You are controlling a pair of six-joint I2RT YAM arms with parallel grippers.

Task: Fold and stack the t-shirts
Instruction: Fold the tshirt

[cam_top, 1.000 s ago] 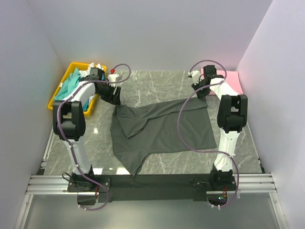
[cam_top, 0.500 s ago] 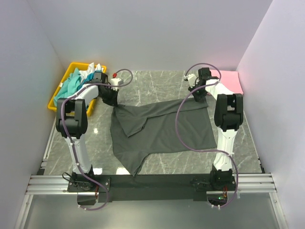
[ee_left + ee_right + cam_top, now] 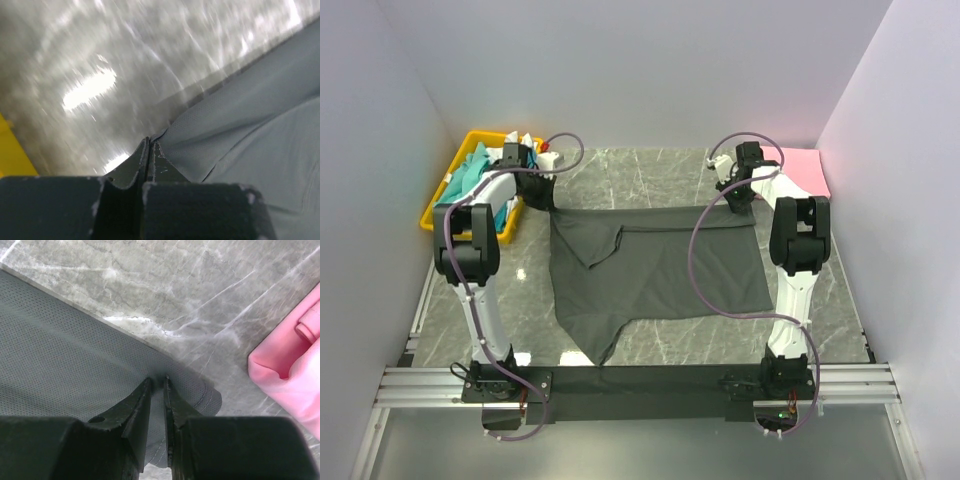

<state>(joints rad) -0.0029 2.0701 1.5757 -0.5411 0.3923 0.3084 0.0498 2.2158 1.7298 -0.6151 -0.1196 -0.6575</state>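
My left pincer [image 3: 149, 143] is clamped on the grey shirt [image 3: 660, 265] at its far left corner, close by the tray [image 3: 428, 212] of teal and white shirts [image 3: 470, 178]. The far edge runs straight across to my right pincer [image 3: 158, 381], which pinches the far right corner. Bare table [image 3: 640, 170] lies beyond that edge. The pink shirt [image 3: 807, 170] sits just to the right.

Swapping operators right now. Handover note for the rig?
Left tool: shut on the grey shirt, far-left corner.
Right tool: shut on its far-right corner.
Grey shirt lies spread mid-table, partly folded, one flap creased over near the left.
Pink shirt: far right, looks folded.
Teal shirt and white shirt: in the tray.
Left: fold the grey, stack it, then the tray's shirts.
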